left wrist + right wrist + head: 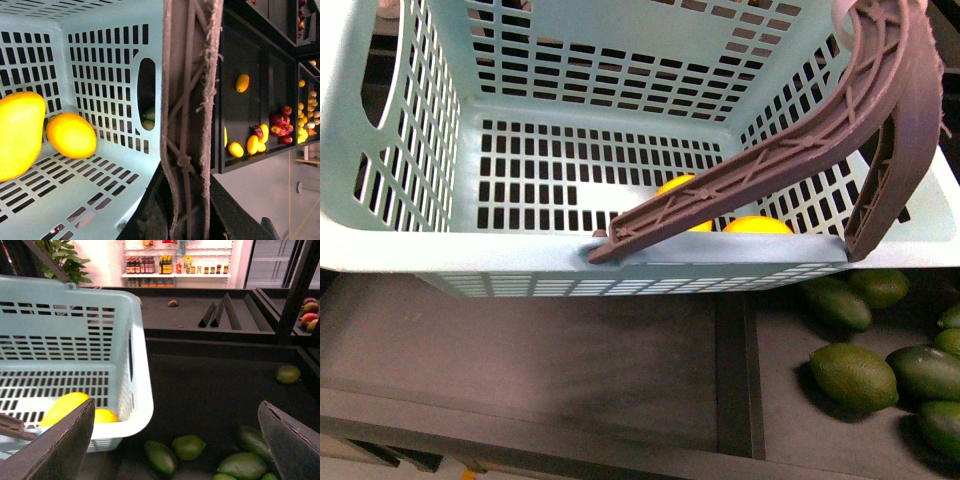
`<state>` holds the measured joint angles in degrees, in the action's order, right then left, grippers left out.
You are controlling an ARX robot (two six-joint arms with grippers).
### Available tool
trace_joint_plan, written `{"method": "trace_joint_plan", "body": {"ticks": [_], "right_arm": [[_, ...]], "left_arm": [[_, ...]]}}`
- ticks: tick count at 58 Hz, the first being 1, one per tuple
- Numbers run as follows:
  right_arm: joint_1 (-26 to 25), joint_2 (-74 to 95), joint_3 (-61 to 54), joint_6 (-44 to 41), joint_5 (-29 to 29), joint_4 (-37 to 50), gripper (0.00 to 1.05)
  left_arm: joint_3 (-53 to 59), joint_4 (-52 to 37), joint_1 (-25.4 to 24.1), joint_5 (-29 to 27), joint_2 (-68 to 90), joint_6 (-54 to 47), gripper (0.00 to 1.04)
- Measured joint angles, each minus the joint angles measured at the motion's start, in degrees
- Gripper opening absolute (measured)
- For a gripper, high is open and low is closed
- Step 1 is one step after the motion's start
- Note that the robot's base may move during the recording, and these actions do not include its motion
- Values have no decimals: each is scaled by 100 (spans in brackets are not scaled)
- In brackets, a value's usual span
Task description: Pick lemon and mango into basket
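My right gripper is hanging wide open with nothing in it; its two dark fingers fill the lower corners of the right wrist view. My left gripper I honestly can't tell. The left wrist view only gives me the brown ribbed handle running top to bottom through the middle of the frame, with dark shapes at the bottom center that I can't read as open or closed.

Between the right fingers, along the bottom of that frame, there's a bunch of dark green oval fruits lying on the dark shelf, with one more green one off at the right edge.

The aqua basket takes up the left side of that view. Both task fruits are in it: the mango sits at the left edge of the left wrist frame, with the lemon just beside it on the lattice floor, looking like they touch.

In the front view the basket fills the upper part, the handle arcs across the right side, and the yellow fruit peeks out from behind it. More green fruits sit lower right.
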<state>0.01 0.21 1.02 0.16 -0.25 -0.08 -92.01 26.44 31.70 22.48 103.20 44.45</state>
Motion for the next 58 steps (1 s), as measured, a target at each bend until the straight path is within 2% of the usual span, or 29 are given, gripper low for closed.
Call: {"method": "trace_joint_plan", "body": {"ticks": [9, 11, 13, 19, 23, 34, 52, 58], "right_arm": [[0, 0, 0, 2, 9, 0, 96], [0, 0, 0, 2, 9, 0, 96], [0, 0, 0, 2, 26, 0, 96], [2, 0, 0, 2, 13, 0, 96], [2, 2, 0, 0, 28, 0, 96], [2, 0, 0, 2, 24, 0, 96], [2, 0, 0, 2, 26, 0, 96], [2, 0, 0, 2, 26, 0, 96]], "left_arm": [[0, -2, 55, 120, 0, 55, 8], [114, -299, 127, -227, -26, 280, 8], [413, -1108, 243, -1049, -57, 874, 8], [533, -2393, 457, -2712, 175, 2162, 8], [238, -2487, 380, -3150, 409, 2439, 8], [-745, -2341, -92, -2981, 1198, 2518, 8], [-2461, -1709, -800, -2734, 3075, 3545, 8], [-3366, -1325, -1095, -2894, 3775, 4057, 8]]}}
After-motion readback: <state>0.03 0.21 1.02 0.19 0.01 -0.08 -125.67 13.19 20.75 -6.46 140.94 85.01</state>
